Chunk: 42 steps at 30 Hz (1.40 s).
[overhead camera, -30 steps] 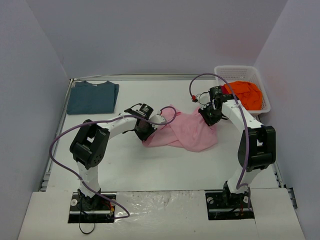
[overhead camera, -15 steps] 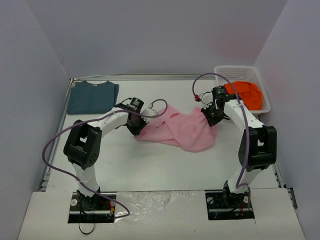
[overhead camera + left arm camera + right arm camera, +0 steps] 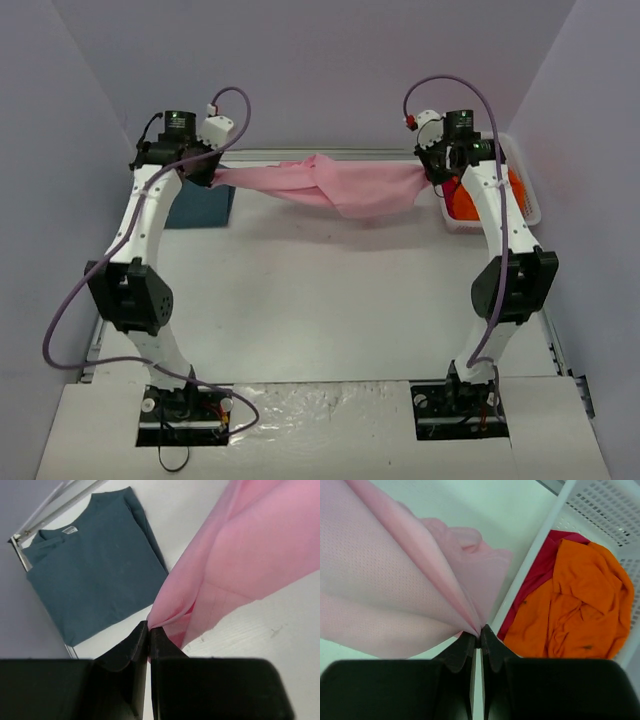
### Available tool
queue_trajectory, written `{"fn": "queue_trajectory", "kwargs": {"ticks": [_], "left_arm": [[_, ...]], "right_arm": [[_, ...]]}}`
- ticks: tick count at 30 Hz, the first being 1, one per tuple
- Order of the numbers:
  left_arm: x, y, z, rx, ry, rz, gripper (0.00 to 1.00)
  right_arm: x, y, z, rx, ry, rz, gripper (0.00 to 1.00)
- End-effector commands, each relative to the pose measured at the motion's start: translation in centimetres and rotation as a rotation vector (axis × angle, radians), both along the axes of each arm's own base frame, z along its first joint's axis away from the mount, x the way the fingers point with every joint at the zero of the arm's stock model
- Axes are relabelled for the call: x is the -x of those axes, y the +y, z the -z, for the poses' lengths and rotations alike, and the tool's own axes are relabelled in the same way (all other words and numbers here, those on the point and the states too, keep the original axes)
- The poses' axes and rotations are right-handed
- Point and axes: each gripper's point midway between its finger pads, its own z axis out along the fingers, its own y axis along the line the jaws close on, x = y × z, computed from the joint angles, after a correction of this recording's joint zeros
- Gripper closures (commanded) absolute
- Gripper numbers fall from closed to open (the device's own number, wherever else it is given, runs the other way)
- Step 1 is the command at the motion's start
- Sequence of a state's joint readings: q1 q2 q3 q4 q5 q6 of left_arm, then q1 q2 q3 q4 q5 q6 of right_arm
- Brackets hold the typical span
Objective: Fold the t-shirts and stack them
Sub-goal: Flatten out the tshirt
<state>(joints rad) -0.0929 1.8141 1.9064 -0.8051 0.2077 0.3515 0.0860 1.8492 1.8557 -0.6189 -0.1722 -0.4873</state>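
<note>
The light pink t-shirt (image 3: pixel 345 183) hangs stretched in the air between both grippers, twisted near its middle. My left gripper (image 3: pixel 212 175) is shut on its left end; the left wrist view shows the cloth (image 3: pixel 240 550) pinched at the fingertips (image 3: pixel 149 627). My right gripper (image 3: pixel 437 168) is shut on its right end, and the cloth (image 3: pixel 385 585) fans out from the tips (image 3: pixel 480 632). The dark teal-blue t-shirt (image 3: pixel 95 570) lies folded flat at the back left (image 3: pixel 195 205). The orange t-shirt (image 3: pixel 575 605) lies crumpled in the basket, partly hidden behind my right arm in the top view (image 3: pixel 470 200).
The white mesh basket (image 3: pixel 600 510) stands at the back right corner, with a dark red cloth (image 3: pixel 540 575) under the orange one. Grey walls close in the table (image 3: pixel 320 300) on three sides. Purple cables loop off both arms.
Both arms have risen and spread apart toward the back, lifting the pink t-shirt off the table and pulling it taut. The left arm now hides part of the teal shirt.
</note>
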Motion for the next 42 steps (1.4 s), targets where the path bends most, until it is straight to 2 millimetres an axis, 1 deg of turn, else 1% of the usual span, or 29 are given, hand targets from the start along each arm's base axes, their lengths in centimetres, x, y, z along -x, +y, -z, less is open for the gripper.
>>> {"fn": "queue_trajectory", "kwargs": {"ticks": [1,2,3,4,5,6,7,8,9,11,12,14,15,18,20,21,22,23,24,25,26,27,29,30,33,37,40,41,42], "left_arm": [[5.8,2.0,-9.9,0.076,-0.169,-0.039,0.98],[6.6,2.2,-10.5,0.093,-0.191,-0.034,0.98],[7.7,2.2,-9.2,0.095,-0.167,-0.024,0.98],[9.1,3.9,-10.3,0.089,-0.213,-0.049,0.98],[9.9,4.2,-9.4,0.078,-0.200,-0.049,0.98],[10.8,4.5,-6.1,0.053,-0.128,-0.036,0.98],[12.0,4.6,-5.3,0.038,-0.120,-0.019,0.98],[12.7,4.9,-3.5,0.024,-0.085,-0.011,0.98],[13.4,5.3,0.4,-0.011,-0.020,-0.004,0.97],[14.4,6.1,3.1,-0.050,0.002,-0.023,0.98],[15.0,6.6,5.7,-0.078,0.045,-0.035,0.98],[15.4,7.0,7.9,-0.094,0.102,-0.042,0.98],[15.7,7.1,9.5,-0.104,0.160,-0.032,0.98],[15.9,7.5,10.6,-0.118,0.216,-0.034,0.98],[15.6,7.8,10.8,-0.130,0.233,-0.038,0.98],[15.7,7.8,10.9,-0.133,0.254,-0.032,0.98],[15.6,7.8,11.3,-0.132,0.279,-0.025,0.98],[15.2,7.6,10.6,-0.123,0.269,-0.019,0.93],[15.1,7.5,10.6,-0.115,0.280,-0.018,0.85],[14.9,7.4,10.6,-0.107,0.282,-0.013,0.77],[14.5,7.0,9.9,-0.088,0.272,-0.005,0.61],[14.1,6.8,10.0,-0.078,0.276,-0.004,0.54],[13.2,6.6,9.0,-0.063,0.257,-0.012,0.47],[13.0,6.6,9.2,-0.059,0.265,-0.013,0.42],[12.2,6.1,8.8,-0.047,0.260,-0.008,0.39],[11.1,3.9,8.0,-0.020,0.235,0.029,0.37],[9.9,0.6,7.7,0.013,0.229,0.102,0.34],[9.8,-1.2,7.7,0.025,0.236,0.139,0.34],[9.5,-2.7,8.4,0.057,0.266,0.173,0.34]], "right_arm": [[3.5,-1.2,-7.7,-0.022,-0.133,0.034,1.00],[4.4,-0.8,-8.1,-0.045,-0.141,0.007,1.00],[5.4,-0.7,-8.2,-0.049,-0.141,-0.009,1.00],[6.8,-0.6,-9.2,-0.053,-0.168,-0.022,1.00],[7.9,-0.6,-7.1,-0.046,-0.115,-0.037,1.00],[9.1,-0.7,-6.9,-0.039,-0.113,-0.043,1.00],[9.8,-0.8,-5.7,-0.027,-0.084,-0.054,1.00],[11.0,-1.0,-2.8,0.000,-0.015,-0.078,1.00],[11.7,-1.4,-1.9,0.024,0.004,-0.078,1.00],[12.5,-1.9,0.6,0.043,0.067,-0.078,1.00],[13.0,-2.0,2.9,0.060,0.131,-0.083,1.00],[13.2,-2.5,4.5,0.071,0.180,-0.072,1.00],[13.1,-2.7,5.7,0.076,0.215,-0.069,1.00],[12.4,-3.2,6.6,0.068,0.247,-0.054,1.00],[11.5,-3.1,6.4,0.063,0.240,-0.054,1.00],[11.2,-3.2,6.9,0.060,0.254,-0.049,1.00],[10.6,-2.9,6.5,0.049,0.242,-0.051,1.00],[10.3,-2.8,6.6,0.043,0.243,-0.051,1.00],[10.0,-2.7,7.1,0.035,0.258,-0.051,1.00],[9.5,-2.5,6.8,0.026,0.249,-0.050,1.00],[9.2,-2.2,7.4,0.012,0.264,-0.057,1.00],[9.1,-2.0,7.6,0.006,0.271,-0.061,1.00],[8.8,-1.6,7.8,-0.012,0.278,-0.066,1.00],[8.7,-1.4,8.4,-0.016,0.293,-0.071,1.00],[8.5,-1.0,9.3,-0.022,0.316,-0.077,1.00],[8.6,-0.3,9.8,-0.031,0.330,-0.092,1.00],[8.8,0.1,10.3,-0.028,0.343,-0.102,1.00],[8.9,0.2,10.6,-0.028,0.353,-0.101,1.00],[8.8,0.3,10.7,-0.029,0.353,-0.102,1.00]]}}
